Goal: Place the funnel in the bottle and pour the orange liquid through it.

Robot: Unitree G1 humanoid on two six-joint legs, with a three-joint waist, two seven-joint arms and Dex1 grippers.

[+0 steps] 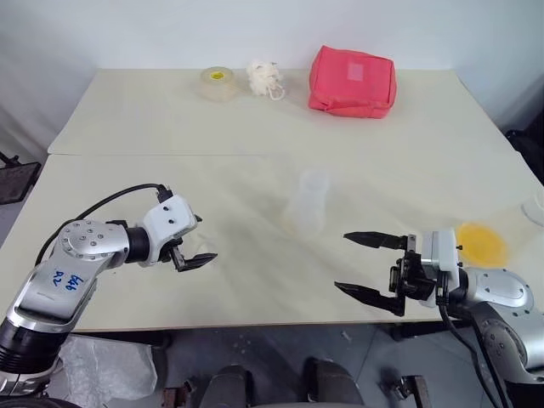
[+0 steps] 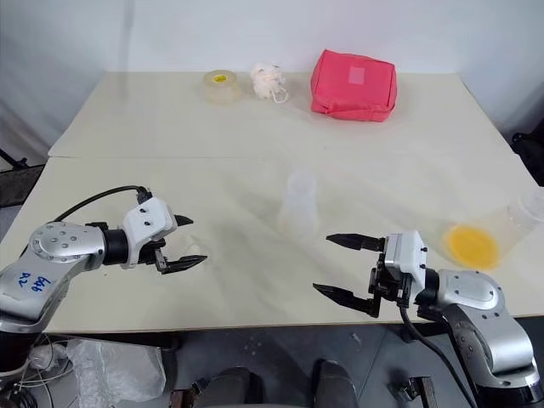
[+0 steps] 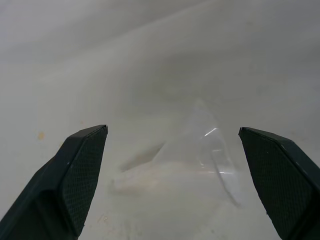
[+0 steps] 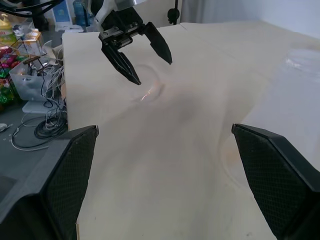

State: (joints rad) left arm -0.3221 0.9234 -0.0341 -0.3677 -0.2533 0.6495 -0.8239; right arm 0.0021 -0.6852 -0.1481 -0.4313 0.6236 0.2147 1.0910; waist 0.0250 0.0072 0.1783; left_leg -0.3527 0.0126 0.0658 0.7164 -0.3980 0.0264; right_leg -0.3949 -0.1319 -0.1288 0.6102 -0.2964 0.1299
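Note:
The clear funnel [image 3: 197, 145] lies on its side on the cream table, right in front of my left gripper [image 2: 194, 241]. That gripper is open, with the funnel [image 2: 192, 250] between its spread fingers and nothing gripped. The translucent bottle [image 1: 310, 204] stands upright at the table's middle, apart from both grippers. The orange liquid [image 1: 482, 242] sits in the bottom of a clear container at the right. My right gripper [image 1: 370, 265] hangs open and empty near the front edge, between the bottle and the orange liquid, pointing left.
A red pouch [image 1: 352, 81], a white fluffy bundle [image 1: 263, 78] and a tape roll [image 1: 216, 83] stand along the far side. A seam runs across the table [image 1: 127, 170]. Its front edge lies just below both grippers.

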